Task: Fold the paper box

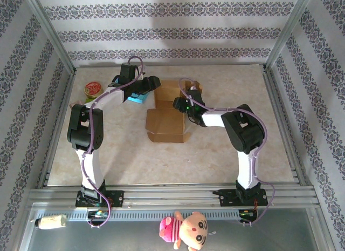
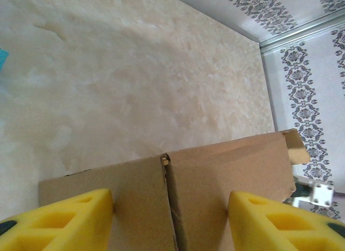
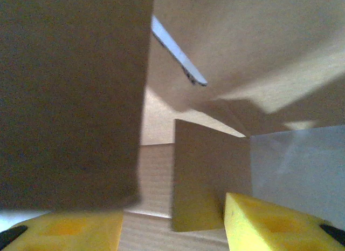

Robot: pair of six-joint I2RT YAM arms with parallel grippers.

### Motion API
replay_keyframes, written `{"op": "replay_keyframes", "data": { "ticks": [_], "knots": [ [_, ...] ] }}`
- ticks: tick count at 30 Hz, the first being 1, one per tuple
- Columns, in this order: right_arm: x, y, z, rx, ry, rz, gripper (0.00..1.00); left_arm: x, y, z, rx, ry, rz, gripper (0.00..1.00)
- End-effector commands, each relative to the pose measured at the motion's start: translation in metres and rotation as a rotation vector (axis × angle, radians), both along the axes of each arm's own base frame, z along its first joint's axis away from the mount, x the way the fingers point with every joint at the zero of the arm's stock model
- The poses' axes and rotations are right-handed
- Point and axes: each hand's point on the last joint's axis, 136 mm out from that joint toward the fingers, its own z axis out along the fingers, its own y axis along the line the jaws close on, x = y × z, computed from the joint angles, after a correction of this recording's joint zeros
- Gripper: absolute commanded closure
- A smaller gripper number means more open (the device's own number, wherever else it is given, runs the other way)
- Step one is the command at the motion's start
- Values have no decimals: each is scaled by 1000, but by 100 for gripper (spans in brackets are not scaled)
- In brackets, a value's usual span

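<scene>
The brown paper box (image 1: 167,121) lies half open in the middle of the table, with its flaps spread. At the box's back left corner is my left gripper (image 1: 151,85). In the left wrist view that gripper (image 2: 171,218) is open, its yellow fingers (image 2: 70,221) standing in front of two cardboard panels (image 2: 226,175) split by a slit. My right gripper (image 1: 190,92) reaches into the box from the right. In the right wrist view it (image 3: 172,229) is open inside the box, with an upright flap (image 3: 210,175) against its right finger and a dark panel (image 3: 70,100) over the left one.
A cyan object (image 1: 136,98) lies under the left arm by the box. A round tin (image 1: 92,89) sits at the far left of the table. Patterned walls and metal rails close in the table on three sides. A plush toy (image 1: 186,229) lies below the front rail.
</scene>
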Motion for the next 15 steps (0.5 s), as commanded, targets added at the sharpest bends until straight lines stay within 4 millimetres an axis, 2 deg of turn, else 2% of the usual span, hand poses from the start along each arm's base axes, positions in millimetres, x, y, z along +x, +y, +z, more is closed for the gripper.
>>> {"op": "replay_keyframes", "data": {
  "ticks": [1,4,7,11,15],
  "knots": [
    [-3,8,0,-45,-21,84,45,-3,-11,1,3,-9,-40,42],
    [-10,1,20,-75,-55,111,38,-4,-11,1,9,-11,-41,42],
    [-27,-9,39,-120,-72,135,27,-4,-11,1,13,-10,-40,42],
    [-55,-41,47,-217,-61,61,18,-5,-9,1,27,-8,-41,42],
    [-61,-78,61,-348,-105,-47,11,-6,-7,3,37,-14,-35,42]
  ]
}}
